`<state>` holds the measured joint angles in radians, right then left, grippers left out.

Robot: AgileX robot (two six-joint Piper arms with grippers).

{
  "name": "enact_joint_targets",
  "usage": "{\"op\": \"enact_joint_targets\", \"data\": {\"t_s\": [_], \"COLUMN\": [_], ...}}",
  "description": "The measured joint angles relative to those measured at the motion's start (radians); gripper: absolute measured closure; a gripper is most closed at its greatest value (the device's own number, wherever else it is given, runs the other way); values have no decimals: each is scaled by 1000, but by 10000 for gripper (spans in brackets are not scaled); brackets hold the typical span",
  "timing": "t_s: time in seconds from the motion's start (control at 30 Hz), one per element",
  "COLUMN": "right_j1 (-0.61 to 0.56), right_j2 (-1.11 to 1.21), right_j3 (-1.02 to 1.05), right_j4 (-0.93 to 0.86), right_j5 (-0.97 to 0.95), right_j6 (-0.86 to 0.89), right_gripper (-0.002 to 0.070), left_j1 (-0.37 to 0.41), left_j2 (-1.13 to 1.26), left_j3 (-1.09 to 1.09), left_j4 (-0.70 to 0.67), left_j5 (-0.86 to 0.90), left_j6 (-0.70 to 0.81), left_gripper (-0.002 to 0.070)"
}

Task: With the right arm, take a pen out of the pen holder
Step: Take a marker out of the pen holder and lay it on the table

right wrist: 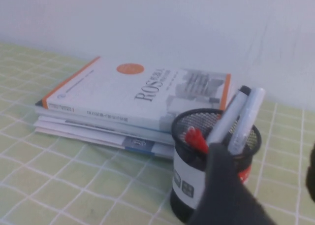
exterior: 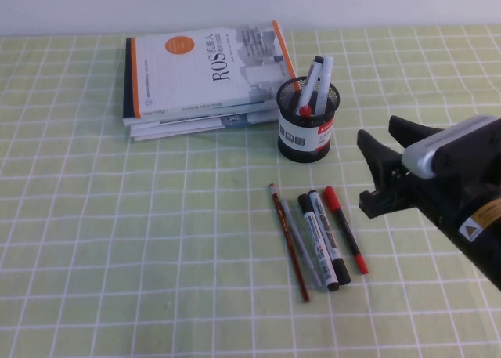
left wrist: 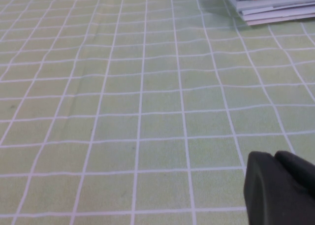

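Note:
The black mesh pen holder (exterior: 305,135) stands upright in front of the books and holds two grey-white markers (exterior: 317,80) and a red pen (exterior: 305,110). A pencil (exterior: 290,244), a grey pen (exterior: 300,240), two black-capped markers (exterior: 325,236) and a red pen (exterior: 344,229) lie side by side on the cloth, nearer than the holder. My right gripper (exterior: 372,178) hovers open and empty to the right of these pens. In the right wrist view the holder (right wrist: 184,180) is partly hidden behind one finger (right wrist: 221,195). My left gripper (left wrist: 274,158) is low over bare cloth, fingers together.
A stack of books (exterior: 203,72) lies behind and left of the holder; its corner also shows in the left wrist view as books (left wrist: 266,6). A green checked cloth (exterior: 117,240) covers the table. A white wall (exterior: 235,1) runs along the far edge.

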<state>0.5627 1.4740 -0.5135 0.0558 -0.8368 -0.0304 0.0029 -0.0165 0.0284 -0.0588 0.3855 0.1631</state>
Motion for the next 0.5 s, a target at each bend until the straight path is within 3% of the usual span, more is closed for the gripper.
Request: {"op": "enact_joint_targets", "data": {"t_s": [0.17, 0.5], "right_j1": [0, 0], "right_j2": [170, 385], "right_j3": [-10, -159], "right_j4": [-56, -146], "right_j5": [-250, -292], "right_j6": [9, 11], "right_gripper": [277, 260], "left_j1": [0, 0], "left_j2": [0, 0], "left_j3": [0, 0], "left_j4": [0, 0], "left_j5": [0, 0], "left_j6": [0, 0], "left_gripper": [681, 681]}}
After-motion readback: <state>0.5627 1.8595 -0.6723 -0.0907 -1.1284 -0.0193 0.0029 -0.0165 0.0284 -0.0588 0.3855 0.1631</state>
